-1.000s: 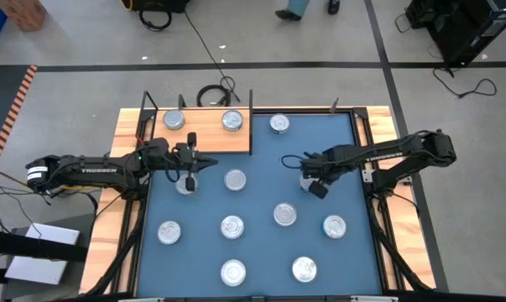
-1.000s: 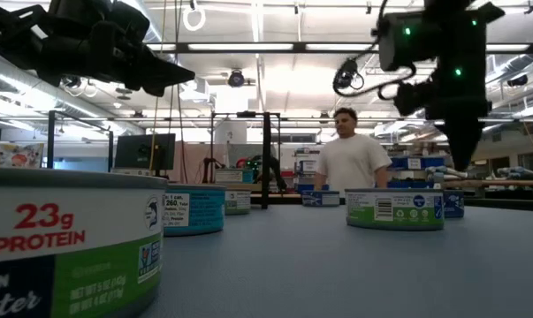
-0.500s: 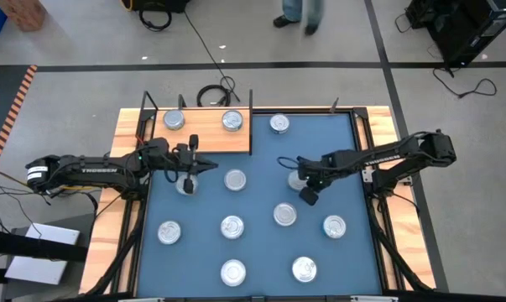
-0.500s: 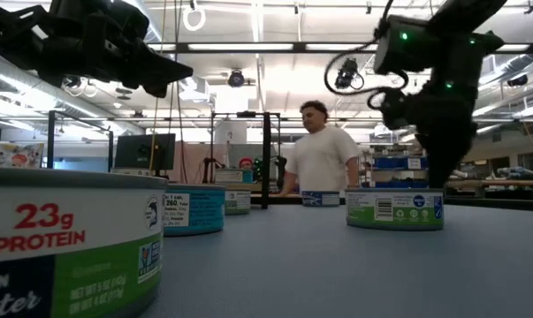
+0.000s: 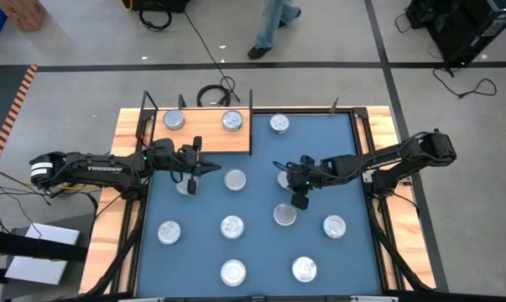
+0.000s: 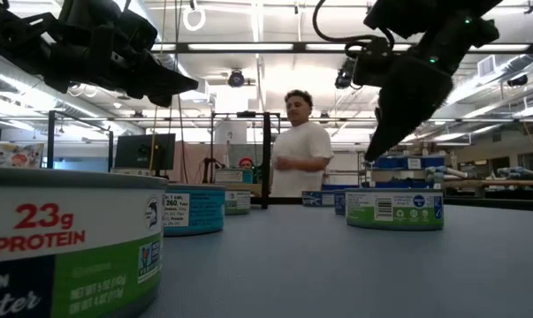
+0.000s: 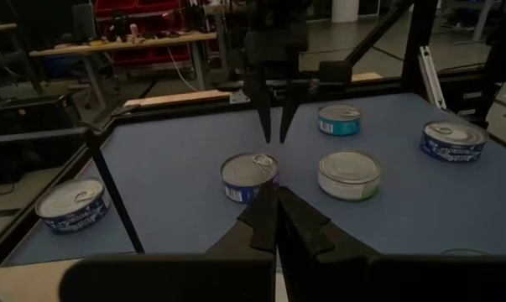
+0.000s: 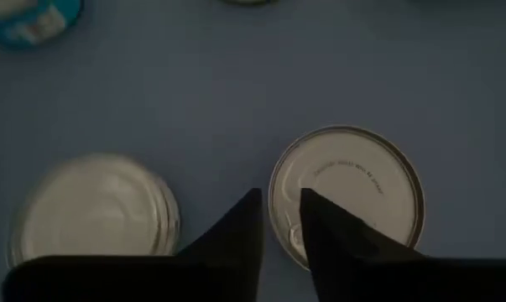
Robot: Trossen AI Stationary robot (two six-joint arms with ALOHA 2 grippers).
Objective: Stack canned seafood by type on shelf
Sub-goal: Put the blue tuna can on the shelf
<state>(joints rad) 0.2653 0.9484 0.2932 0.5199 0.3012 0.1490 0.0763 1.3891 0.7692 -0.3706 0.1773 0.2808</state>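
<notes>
Several round silver tins of canned seafood lie spread over the blue mat [image 5: 320,252]. Two more [image 5: 174,120] [image 5: 232,121] stand on the wooden shelf [image 5: 206,138] at the far left. My right gripper [image 5: 283,172] [image 7: 273,138] hovers over the mat's middle, open by a narrow gap and slanting down, clear of the tins. In the right wrist view a tin [image 8: 346,197] lies just beyond its fingertips [image 8: 279,210] and another tin [image 8: 93,214] beside it. My left gripper [image 5: 216,166] [image 7: 276,195] is shut on nothing, held level above the mat by the shelf's near edge.
Thin black uprights [image 5: 251,101] stand at the shelf's corners. A tin [image 5: 279,124] sits on the mat just right of the shelf, another [image 5: 236,179] between the two grippers. A person [image 6: 300,150] walks in the room behind the table.
My right gripper has moved toward the table's left edge and tipped from pointing straight down to a slant. The person behind the table has walked on across the room. My left gripper has kept its place.
</notes>
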